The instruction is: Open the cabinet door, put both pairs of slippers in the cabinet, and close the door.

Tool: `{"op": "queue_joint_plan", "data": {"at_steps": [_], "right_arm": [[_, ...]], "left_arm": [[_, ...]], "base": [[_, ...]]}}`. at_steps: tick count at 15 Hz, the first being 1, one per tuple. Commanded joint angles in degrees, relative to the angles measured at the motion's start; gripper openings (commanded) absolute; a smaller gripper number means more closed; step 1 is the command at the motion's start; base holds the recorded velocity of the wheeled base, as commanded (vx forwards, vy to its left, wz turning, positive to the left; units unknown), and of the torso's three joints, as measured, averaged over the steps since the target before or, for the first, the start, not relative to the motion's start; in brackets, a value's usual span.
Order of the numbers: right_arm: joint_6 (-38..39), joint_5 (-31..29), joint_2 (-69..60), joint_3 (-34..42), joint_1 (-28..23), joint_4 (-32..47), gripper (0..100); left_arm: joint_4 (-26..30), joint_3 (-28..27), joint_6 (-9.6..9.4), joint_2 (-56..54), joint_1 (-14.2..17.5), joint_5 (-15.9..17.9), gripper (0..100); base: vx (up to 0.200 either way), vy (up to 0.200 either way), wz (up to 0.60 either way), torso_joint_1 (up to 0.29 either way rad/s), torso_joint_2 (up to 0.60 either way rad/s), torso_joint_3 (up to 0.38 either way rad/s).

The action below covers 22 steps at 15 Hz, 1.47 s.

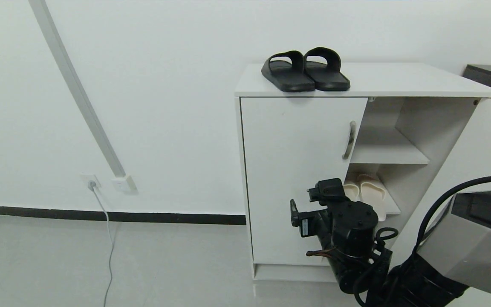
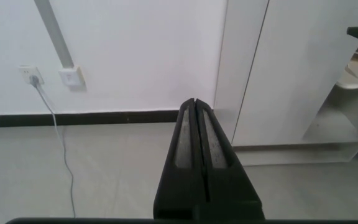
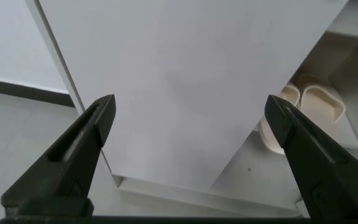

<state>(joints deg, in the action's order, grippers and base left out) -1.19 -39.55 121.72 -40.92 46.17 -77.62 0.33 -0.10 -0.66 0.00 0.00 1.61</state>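
- Your right gripper [image 3: 191, 109] is spread wide and empty, facing the cabinet's [image 1: 399, 79] closed left door [image 1: 292, 170].
- Your left gripper [image 2: 194, 104] is pressed together, holding nothing.
- The black slippers [image 1: 305, 70] sit on top of the cabinet; the cream slippers [image 1: 367, 192] lie on its lower shelf.

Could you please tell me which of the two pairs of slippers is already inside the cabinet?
The cream pair, sitting on the lower shelf in the open side of the cabinet; the black pair lies on top of it.
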Motion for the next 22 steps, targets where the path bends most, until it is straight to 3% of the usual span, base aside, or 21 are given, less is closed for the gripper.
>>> {"op": "queue_joint_plan", "data": {"at_steps": [1, 22], "right_arm": [[0.0, 0.0, 0.1, 0.1, 0.0, 0.0, 100], [0.0, 0.3, 1.9, 0.8, -3.0, -1.0, 100]], "left_arm": [[0.0, 0.0, 0.04, 0.1, 0.0, 0.0, 0], [0.0, 0.0, -0.04, 0.1, 0.0, 0.0, 0]], "base": [[0.0, 0.0, 0.0, 0.115, -0.47, -0.349], [0.0, 0.0, 0.0, 0.198, -0.52, -0.323]]}}
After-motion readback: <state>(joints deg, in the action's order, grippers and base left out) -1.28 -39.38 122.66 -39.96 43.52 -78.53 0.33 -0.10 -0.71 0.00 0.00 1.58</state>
